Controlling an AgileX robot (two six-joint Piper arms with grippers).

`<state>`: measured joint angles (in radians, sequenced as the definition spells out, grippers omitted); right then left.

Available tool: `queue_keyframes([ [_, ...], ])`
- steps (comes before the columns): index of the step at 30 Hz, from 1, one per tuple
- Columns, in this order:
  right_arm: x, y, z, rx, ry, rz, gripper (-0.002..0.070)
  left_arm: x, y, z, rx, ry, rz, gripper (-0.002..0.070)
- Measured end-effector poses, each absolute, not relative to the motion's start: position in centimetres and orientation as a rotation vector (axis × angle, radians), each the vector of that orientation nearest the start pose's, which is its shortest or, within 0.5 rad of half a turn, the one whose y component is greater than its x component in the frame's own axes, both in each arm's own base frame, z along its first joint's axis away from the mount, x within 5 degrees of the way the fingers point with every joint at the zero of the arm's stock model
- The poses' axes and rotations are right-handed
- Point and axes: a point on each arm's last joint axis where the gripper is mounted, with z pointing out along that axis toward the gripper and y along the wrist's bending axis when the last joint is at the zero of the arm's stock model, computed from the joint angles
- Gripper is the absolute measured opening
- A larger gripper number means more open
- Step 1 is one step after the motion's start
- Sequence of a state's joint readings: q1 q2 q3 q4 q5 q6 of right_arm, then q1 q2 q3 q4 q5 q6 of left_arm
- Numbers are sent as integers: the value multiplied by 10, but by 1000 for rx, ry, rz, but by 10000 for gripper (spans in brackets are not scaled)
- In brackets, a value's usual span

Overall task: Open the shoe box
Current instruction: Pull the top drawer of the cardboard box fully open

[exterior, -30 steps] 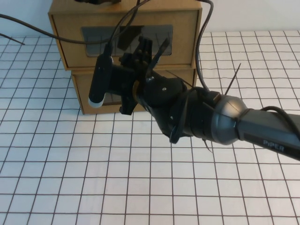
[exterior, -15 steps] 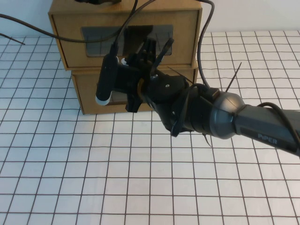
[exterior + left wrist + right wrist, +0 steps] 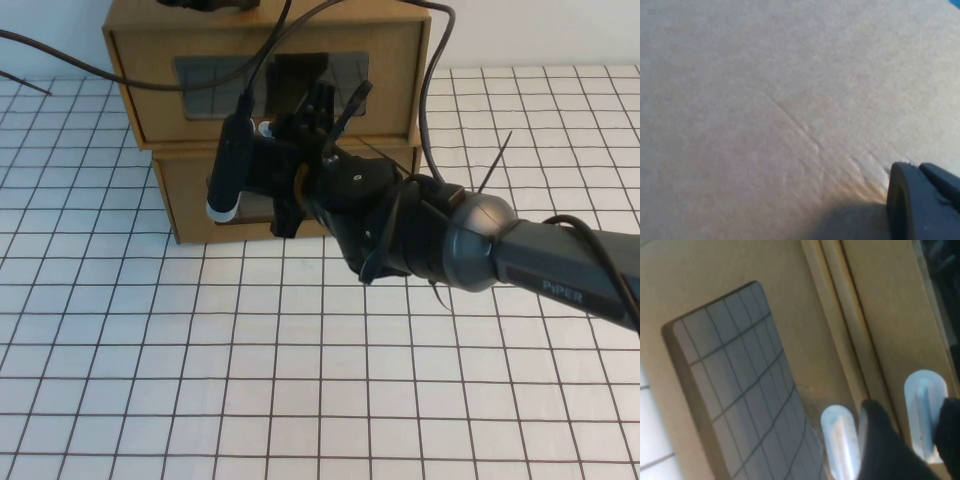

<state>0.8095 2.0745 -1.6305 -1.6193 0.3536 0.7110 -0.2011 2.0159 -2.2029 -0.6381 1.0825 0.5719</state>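
Your right claw point(image 3: 320, 105) is up against the front of two stacked cardboard boxes, the upper box point(image 3: 400, 60) sitting on the lower box point(image 3: 190, 200). The claw is level with the bottom edge of the upper box's front, so the seam between the two lies just under its tips and the lower box's front is below and behind the wrist. The dark window point(image 3: 215, 75) of the upper box is right beside the claw, partly covered by it.

In the right wrist view the right claw point(image 3: 882, 422) is spread. You can see its two pale fingertips point(image 3: 840, 440) well apart, one on either side of the ridged seam point(image 3: 840, 325) on the cardboard. Nothing is pinched between them. A glossy window point(image 3: 735, 375) mirroring the table grid lies near the tips; you cannot tell which box it belongs to.

Your left claw point(image 3: 922, 202) shows only as a dark edge close over plain, slightly creased cardboard point(image 3: 765, 110). Whether it is spread or pressed together cannot be told.

The only readable writing is "PiPER" point(image 3: 568, 290) on the right arm's grey forearm, well behind the claw. No label can be read on the boxes.
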Motion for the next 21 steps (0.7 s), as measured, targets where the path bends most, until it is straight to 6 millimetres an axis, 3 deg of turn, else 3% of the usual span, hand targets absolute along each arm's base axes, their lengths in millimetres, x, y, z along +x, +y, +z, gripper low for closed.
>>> queue_keyframes([
  [21, 367, 328, 258, -1344, 1342, -634, 113, 428, -137, 401, 776, 2103, -621, -2],
])
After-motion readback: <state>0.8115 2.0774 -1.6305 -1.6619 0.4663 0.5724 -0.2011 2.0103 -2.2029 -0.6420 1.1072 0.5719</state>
